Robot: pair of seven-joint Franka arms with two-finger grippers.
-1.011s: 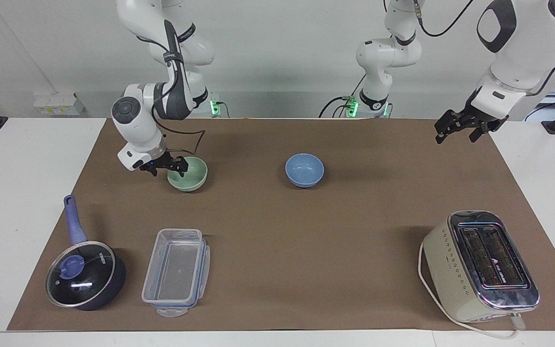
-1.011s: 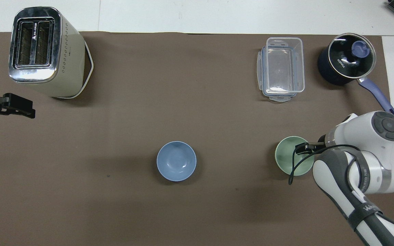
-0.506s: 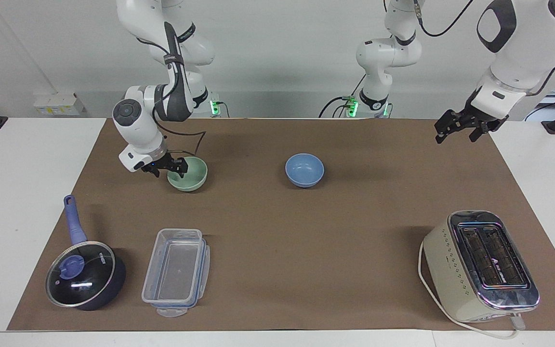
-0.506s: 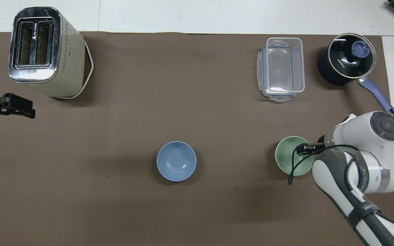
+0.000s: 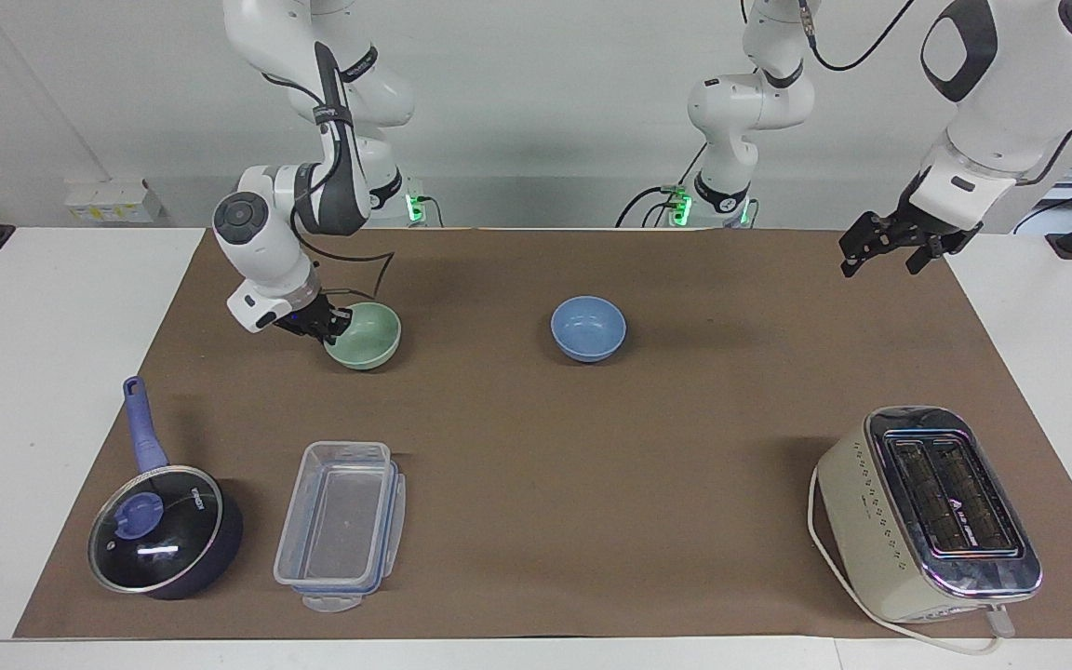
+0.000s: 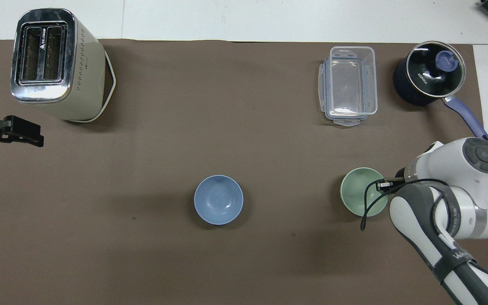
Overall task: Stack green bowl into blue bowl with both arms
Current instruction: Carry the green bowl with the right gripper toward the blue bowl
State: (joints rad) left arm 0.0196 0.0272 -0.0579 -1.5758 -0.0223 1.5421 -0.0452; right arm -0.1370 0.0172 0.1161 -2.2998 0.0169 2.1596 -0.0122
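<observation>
Two bowls on a brown mat, right gripper pinching the green one's rim.

Nearest the robots: the green bowl, round, matte, pale mint, sits toward the right arm's end of the table; the right gripper is pressed together on its rim. The facing view shows this grip from the side, while the overhead view has the right arm's white wrist covering most of it. Beside it, mid-table, the blue bowl, periwinkle, matte, same size, well apart. The left gripper waits in the air over the mat's edge at the left arm's end, fingers spread. Farther out: a glossy cream and chrome toaster, a clear plastic container, and a dark-blue saucepan with glass lid.
</observation>
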